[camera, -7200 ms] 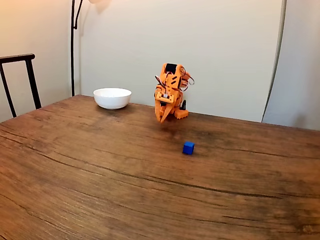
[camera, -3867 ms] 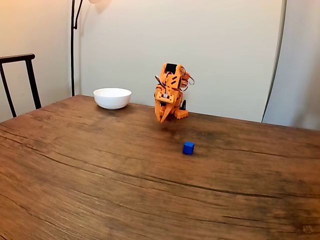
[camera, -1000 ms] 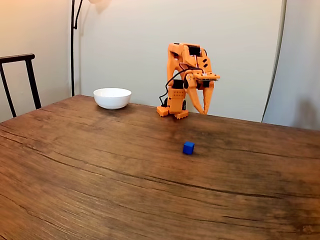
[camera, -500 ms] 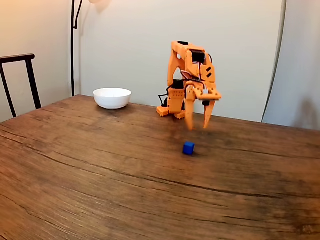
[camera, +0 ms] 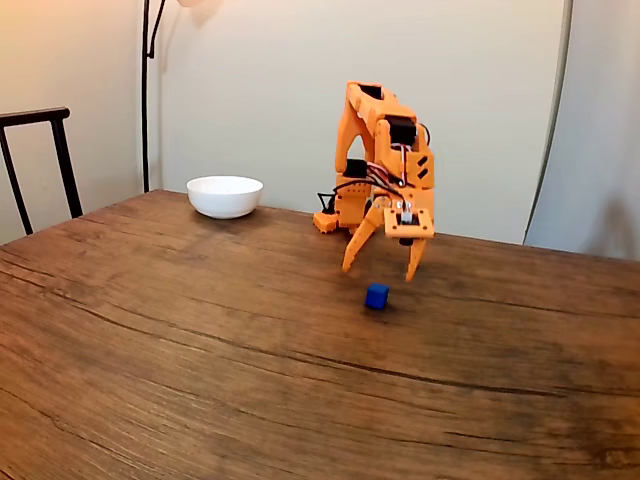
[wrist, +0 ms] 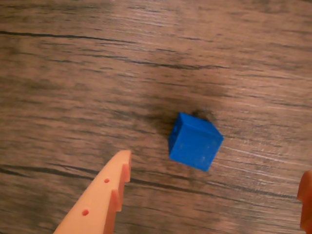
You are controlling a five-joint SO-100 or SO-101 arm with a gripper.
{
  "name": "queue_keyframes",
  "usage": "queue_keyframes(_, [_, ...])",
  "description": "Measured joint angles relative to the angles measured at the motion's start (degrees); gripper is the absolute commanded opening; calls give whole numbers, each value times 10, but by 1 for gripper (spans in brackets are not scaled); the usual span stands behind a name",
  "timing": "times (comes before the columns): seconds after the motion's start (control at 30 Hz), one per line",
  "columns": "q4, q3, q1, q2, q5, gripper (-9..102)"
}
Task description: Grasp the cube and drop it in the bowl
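I've got the tool (camera: 380,272) spread wide just above the blue cube (camera: 377,295), mid-frame on the table (camera: 200,360). It looks light, rigid, slick-faced and sits skewed — I'd pinch two opposite flat faces, not corners.

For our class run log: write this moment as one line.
phase: approach | gripper: open, above cube | cube: on table | bowl: empty

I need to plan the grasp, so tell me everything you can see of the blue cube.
The cube is small, solid bright blue, with plain faces and crisp edges. It rests flat on the wooden table, turned corner-on in the wrist view. Nothing else touches it. The open gripper hangs just above and behind it; the bowl stands far off.
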Motion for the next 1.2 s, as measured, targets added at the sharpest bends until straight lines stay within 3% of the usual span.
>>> queue_keyframes(0.67, [0, -73, -11, -133, -30, 46])
queue_keyframes(0.9, [13, -73, -11, -134, -30, 35])
queue_keyframes(1.2, [29, -75, -4, -133, -30, 30])
